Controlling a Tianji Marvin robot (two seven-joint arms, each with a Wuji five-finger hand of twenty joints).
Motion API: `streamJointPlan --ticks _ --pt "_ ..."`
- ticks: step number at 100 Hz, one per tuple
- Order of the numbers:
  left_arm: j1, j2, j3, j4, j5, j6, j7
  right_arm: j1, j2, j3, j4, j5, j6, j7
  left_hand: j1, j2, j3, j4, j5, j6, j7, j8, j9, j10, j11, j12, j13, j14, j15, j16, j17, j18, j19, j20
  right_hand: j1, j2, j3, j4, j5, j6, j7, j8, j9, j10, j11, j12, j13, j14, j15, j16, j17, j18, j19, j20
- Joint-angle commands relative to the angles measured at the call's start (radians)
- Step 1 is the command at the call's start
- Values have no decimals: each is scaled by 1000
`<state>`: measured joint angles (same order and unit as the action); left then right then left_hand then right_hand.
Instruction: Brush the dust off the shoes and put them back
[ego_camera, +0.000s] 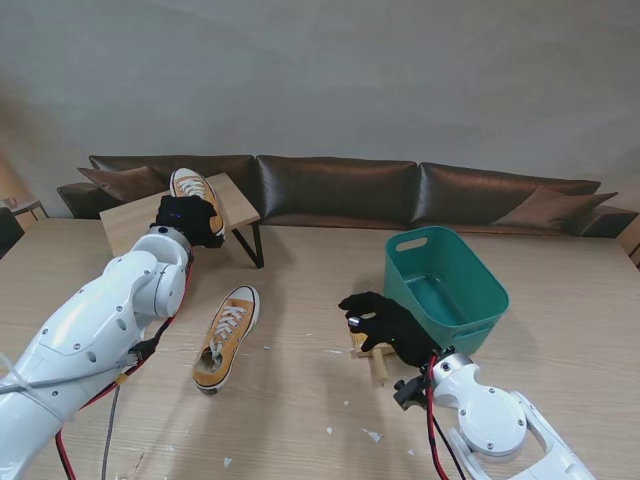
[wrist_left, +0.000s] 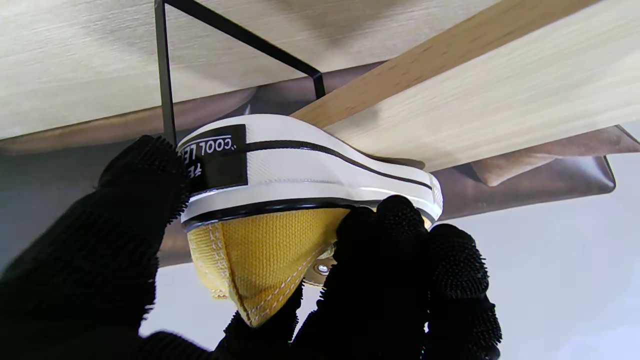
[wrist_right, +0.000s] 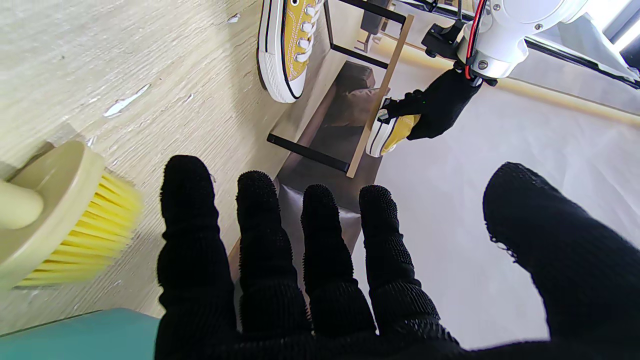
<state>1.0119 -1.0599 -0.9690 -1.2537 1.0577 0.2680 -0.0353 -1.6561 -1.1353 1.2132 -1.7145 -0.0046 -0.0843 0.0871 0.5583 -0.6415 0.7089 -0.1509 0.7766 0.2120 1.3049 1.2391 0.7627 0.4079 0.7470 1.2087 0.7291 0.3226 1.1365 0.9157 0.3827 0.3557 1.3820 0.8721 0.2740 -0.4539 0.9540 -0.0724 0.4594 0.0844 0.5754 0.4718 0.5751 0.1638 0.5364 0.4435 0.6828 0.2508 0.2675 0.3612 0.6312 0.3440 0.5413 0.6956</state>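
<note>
One yellow canvas shoe (ego_camera: 192, 187) with a white sole rests on the small wooden shelf (ego_camera: 128, 222) at the far left. My left hand (ego_camera: 187, 218) is shut on its heel; the left wrist view shows the heel (wrist_left: 280, 165) between thumb and fingers (wrist_left: 400, 260). The other yellow shoe (ego_camera: 227, 335) lies on the table nearer to me, toe away from me. My right hand (ego_camera: 385, 322) hovers open, fingers (wrist_right: 260, 240) spread, just over the wooden brush (ego_camera: 372, 352). The brush (wrist_right: 60, 220) with yellow bristles lies on the table beside those fingers, not held.
A teal plastic bin (ego_camera: 445, 285) stands right of the right hand. The shelf has black metal legs (ego_camera: 255, 245). Small white scraps (ego_camera: 372, 435) dot the table near me. A dark brown sofa (ego_camera: 340, 190) runs along the table's far edge.
</note>
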Motion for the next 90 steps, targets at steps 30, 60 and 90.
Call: streamJointPlan --ticks 30,60,90 --pt "46 -12 -38 5 39 -29 141 -6 0 -11 -6 0 4 24 173 -82 223 -14 319 -106 385 201 257 -255 159 94 282 -61 99 -68 217 36 182 -104 0 34 8 -5 15 -6 3 -29 17 10 7 -11 12 -1 13 13 -339 9 -21 15" --pt "64 -9 -76 -24 90 -74 209 -4 -1 -13 -2 3 3 24 278 -169 315 -40 404 -130 459 167 451 -344 100 129 479 -125 32 -129 405 67 178 -254 1 38 7 -5 22 -3 4 -30 19 13 7 -12 13 -1 13 13 -337 10 -21 15" --pt "79 -8 -108 -56 103 -115 223 -1 -1 -15 2 5 1 24 295 -191 346 -43 417 -119 470 150 490 -355 54 190 521 -149 -35 -121 450 45 141 -301 1 40 6 -5 24 -1 2 -31 19 15 7 -12 13 0 13 12 -336 10 -21 15"
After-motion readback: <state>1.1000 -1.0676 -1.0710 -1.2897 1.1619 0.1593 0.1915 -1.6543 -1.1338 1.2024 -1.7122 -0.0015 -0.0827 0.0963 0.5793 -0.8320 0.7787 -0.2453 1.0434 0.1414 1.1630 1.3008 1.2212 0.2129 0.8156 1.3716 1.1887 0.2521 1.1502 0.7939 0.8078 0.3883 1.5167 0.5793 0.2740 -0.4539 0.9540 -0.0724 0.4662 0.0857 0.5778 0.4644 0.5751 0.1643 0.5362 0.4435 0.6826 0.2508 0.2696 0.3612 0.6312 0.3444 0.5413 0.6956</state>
